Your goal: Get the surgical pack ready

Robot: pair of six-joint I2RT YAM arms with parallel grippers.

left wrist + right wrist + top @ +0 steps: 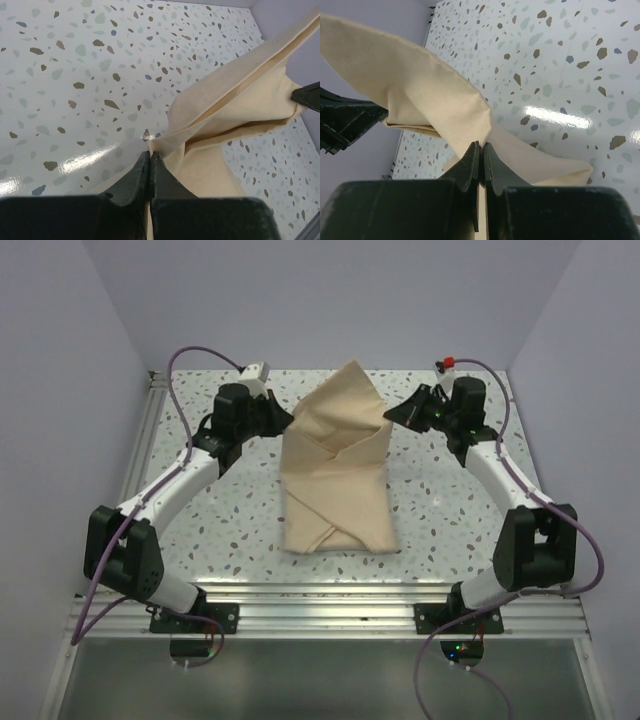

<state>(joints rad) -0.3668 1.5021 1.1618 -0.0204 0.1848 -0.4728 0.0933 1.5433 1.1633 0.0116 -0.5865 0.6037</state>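
Note:
The surgical pack (335,490) is a tan cloth bundle lying lengthwise in the middle of the speckled table, its side flaps crossed over the top. Its far flap (350,390) is lifted into a peak. My left gripper (288,424) is shut on the left edge of that raised flap; the left wrist view has the tips (150,154) pinching a cloth fold (235,100). My right gripper (389,416) is shut on the right edge, and its tips (481,145) clamp the cloth (420,85). What the cloth wraps is hidden.
White walls stand close on the left, back and right of the speckled table (440,500). A metal rail (330,600) runs along the near edge, between the arm bases. Each wrist view catches the other gripper across the flap: the right one (310,95) and the left one (345,120).

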